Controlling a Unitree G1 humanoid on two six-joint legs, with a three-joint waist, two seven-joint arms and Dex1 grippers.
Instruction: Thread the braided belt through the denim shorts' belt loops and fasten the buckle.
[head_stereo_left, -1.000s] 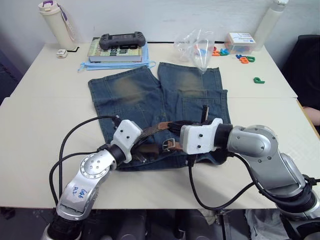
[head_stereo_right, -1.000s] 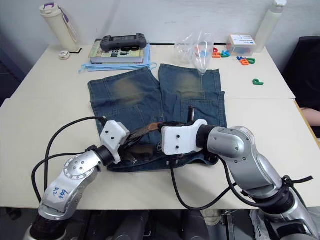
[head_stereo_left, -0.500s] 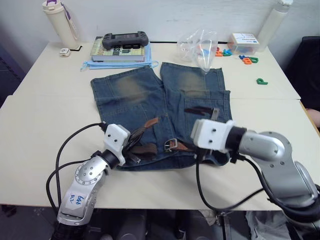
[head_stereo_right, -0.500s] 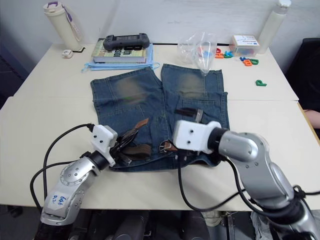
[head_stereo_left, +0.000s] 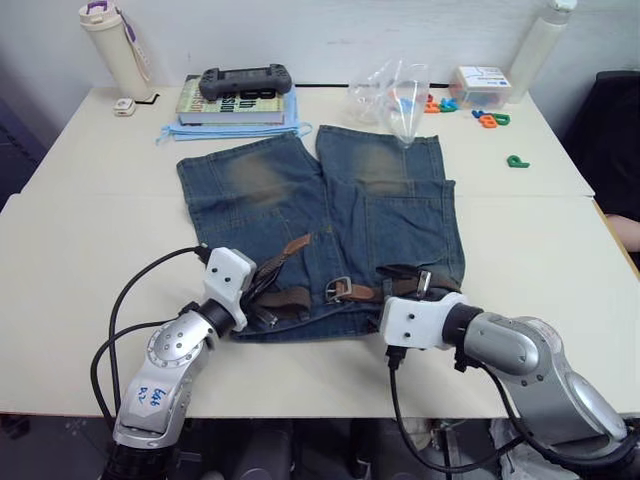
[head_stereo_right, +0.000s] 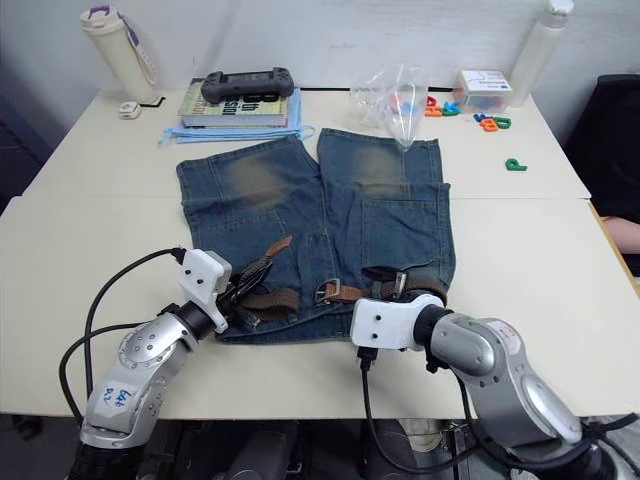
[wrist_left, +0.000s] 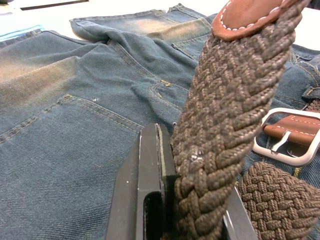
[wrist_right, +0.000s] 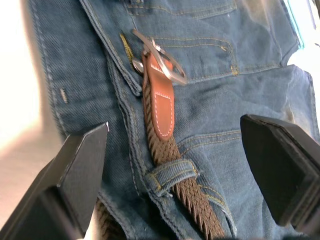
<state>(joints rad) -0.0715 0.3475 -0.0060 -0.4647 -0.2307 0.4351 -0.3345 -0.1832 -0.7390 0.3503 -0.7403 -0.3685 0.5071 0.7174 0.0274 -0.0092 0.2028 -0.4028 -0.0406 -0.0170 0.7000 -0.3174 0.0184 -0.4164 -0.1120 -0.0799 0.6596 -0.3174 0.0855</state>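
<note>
The left gripper (wrist_left: 192, 200) is clamped on the belt (wrist_left: 220, 125), whose free tan tip points up and away over the shorts (head_stereo_left: 300, 200). The buckle (wrist_right: 157, 55) lies just right of it along the waistband, probably threaded through one loop (wrist_right: 172, 170). The right gripper (wrist_right: 175, 145) hangs wide open above it.

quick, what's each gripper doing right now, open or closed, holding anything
Left gripper: closed on the belt, near its tan end.
Right gripper: open, holding nothing, over the shorts and buckle.
</note>
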